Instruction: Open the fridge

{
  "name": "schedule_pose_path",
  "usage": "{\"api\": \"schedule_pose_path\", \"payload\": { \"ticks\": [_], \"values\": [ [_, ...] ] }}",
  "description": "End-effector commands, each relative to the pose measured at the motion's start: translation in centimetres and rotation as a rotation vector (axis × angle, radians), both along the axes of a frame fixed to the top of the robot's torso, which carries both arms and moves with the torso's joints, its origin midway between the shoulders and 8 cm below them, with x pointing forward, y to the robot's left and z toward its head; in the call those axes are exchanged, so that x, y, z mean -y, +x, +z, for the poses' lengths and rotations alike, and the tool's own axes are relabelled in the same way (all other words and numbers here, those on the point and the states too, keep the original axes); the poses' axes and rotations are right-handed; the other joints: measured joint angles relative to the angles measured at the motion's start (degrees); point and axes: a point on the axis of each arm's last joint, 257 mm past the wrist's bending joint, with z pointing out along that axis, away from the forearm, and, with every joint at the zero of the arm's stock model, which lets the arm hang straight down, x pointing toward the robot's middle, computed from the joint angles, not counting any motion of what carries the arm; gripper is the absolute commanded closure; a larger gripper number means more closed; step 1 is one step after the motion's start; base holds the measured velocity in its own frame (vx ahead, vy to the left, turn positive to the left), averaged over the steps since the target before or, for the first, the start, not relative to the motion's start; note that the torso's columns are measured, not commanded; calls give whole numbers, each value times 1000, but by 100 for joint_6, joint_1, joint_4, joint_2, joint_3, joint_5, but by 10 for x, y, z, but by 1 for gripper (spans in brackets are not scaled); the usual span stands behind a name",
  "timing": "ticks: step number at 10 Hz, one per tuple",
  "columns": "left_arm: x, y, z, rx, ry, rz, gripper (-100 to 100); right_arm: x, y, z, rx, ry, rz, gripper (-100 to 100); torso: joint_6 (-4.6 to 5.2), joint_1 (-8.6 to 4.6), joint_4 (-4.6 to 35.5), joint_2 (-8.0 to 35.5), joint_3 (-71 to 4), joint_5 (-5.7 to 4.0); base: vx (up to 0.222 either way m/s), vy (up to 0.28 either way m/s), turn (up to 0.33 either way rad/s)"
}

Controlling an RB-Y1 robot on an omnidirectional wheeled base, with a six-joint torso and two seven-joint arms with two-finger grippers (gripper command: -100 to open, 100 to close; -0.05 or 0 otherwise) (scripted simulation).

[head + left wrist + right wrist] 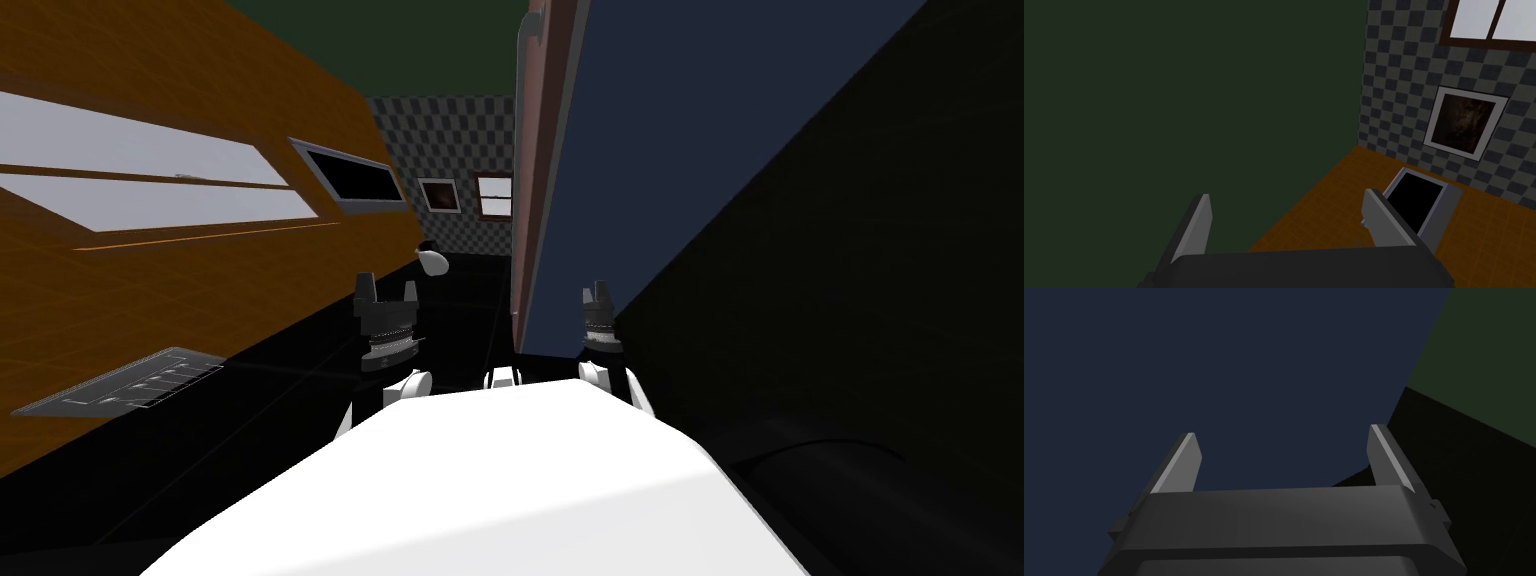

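**Both grippers open and empty at the dark-blue fridge**

The fridge (640, 130) stands up the middle of the scene as a tall slab. It turns a broad, flat navy-blue face toward the robot's right side, and a reddish-pink strip (530, 180) runs down the edge nearest the left arm. A long grey handle can be made out along the strip's left edge.

The right gripper (597, 295) sits low against the blue face, close to its lower edge. In the right wrist view its two fingers (1186, 458) stand wide apart with nothing between them, pointing straight at the plain blue plane (1249, 363). To the right of the fridge is a black area (850, 300).

The left gripper (387, 290) is raised on the other side of the reddish strip, well apart from the right one. Its blades (1199, 225) are spread just as wide and hold nothing.

Beyond the left gripper lies a small white rounded thing with a dark top (432, 260), near the foot of a grey checkered wall (450, 140). That wall carries a framed picture (438, 194) and a window (494, 195). An orange-brown tiled surface (200, 300) runs along the left, bearing a grey-framed black panel (350, 178), pale panes (150, 170) and a grey slatted plate (120, 385)
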Motion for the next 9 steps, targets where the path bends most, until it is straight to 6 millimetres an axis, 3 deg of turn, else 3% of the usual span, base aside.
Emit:
{"api": "schedule_pose_path", "payload": {
  "ticks": [1, 3, 4, 6, 9],
  "values": [
    [0, 0, 0, 0, 0, 0, 0, 18, -8, -14, -57, -116, -73, -100, 1, -4, 1, 1, -1, -1, 57, 81, 63],
    [0, 0, 0, 0, 0, 0, 0, 38, -17, -25, -107, -205, -146, -100, 0, 2, 3, 6, 2, 0, 71, 98, 82],
    [0, 0, 0, 0, 0, 0, 0, 38, -17, -25, -108, -214, -152, -100, 1, -1, 3, 6, 2, 0, 53, 73, 12],
    [0, 0, 0, 0, 0, 0, 0, 62, -29, -36, -164, -309, -235, -100, 1, -11, 6, 15, 7, -4, 53, 88, 69],
    [0, 0, 0, 0, 0, 0, 0, 75, -37, -41, -195, -380, -293, -100, 0, -12, 3, 6, 2, -4, 54, 59, 46]
  ]
}}
